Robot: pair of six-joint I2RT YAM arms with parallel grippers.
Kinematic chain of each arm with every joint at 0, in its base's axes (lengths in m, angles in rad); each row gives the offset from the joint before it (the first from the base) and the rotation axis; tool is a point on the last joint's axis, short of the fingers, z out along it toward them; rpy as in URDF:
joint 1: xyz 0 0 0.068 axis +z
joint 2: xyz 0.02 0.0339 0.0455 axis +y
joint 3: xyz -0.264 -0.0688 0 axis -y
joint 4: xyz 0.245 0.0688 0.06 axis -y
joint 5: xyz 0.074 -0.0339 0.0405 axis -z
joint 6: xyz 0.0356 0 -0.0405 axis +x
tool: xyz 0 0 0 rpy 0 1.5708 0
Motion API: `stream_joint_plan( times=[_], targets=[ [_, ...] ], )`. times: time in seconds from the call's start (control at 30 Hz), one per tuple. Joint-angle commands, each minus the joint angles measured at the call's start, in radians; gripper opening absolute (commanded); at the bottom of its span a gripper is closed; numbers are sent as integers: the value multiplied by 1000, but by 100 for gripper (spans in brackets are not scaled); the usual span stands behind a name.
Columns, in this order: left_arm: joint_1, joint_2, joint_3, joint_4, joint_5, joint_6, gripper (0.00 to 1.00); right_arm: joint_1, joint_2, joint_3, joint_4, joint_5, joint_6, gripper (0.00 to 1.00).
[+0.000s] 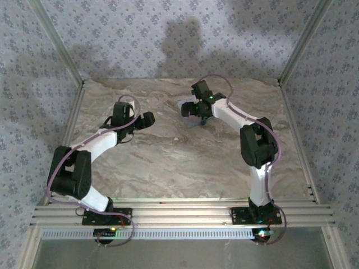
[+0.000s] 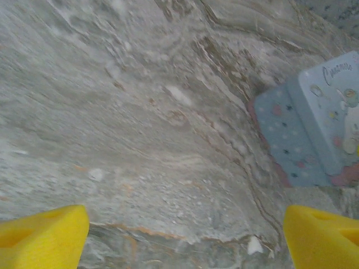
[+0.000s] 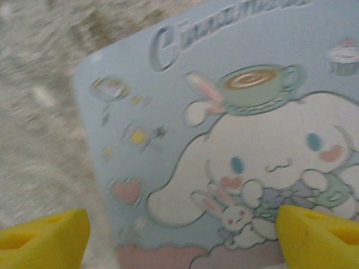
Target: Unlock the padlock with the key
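From above, the left pincer [image 1: 147, 120] hangs over the counter's [image 1: 168, 162] left middle, the right pincer [image 1: 197, 110] over a blue box [image 1: 187, 116] toward the far edge; left wrist: yellow fingers [image 2: 42, 238] wide apart, empty; right wrist: likewise, above the box; where the padlock lies I cannot tell.

Can't really make out the padlock or key, too tiny and blurry to pin down. Closest thing to go on: pale blue box [image 3: 196, 112], lying flat on the table [image 1: 168, 162] toward the far middle. Top faces up, with white floppy-eared cartoon character, coffee cup on its head, cursive lettering above.
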Motion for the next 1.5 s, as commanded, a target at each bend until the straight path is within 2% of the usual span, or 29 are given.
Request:
stream_joint_plan(
  times=[0.0,0.1,0.23,0.4,0.53,0.7,0.8,0.9,1.07,1.13,1.3,1.47],
  targets=[
    [-39,25,29,-1,72,-86,87,-9,-58,95,-83,-76,77,90],
    [-86,54,13,31,96,-134,83,-58,-41,159,-104,-69,31,91],
    [-128,130,27,117,134,-204,76,-156,84,272,-176,-75,4,91],
    [-152,264,186,120,205,-223,68,-242,212,368,-232,-146,-1,91],
    [-172,375,321,98,235,-227,64,-258,206,300,-157,-217,5,88],
    [-192,500,474,114,268,-251,61,-255,174,161,-58,-322,-29,70],
    [-204,569,549,109,287,-263,59,-256,123,62,-26,-337,-29,63],
    [-218,610,597,105,308,-270,58,-255,38,-60,15,-320,-16,62],
    [-242,633,646,67,325,-245,58,-247,-97,-238,50,-279,15,63],
    [-243,621,651,31,316,-223,58,-245,-137,-278,38,-235,35,68],
    [-210,539,672,-153,233,-89,60,-262,-222,-271,-66,-115,82,81],
    [-109,461,709,-337,115,26,64,-270,-327,-225,-139,-20,78,85]
  ],
)
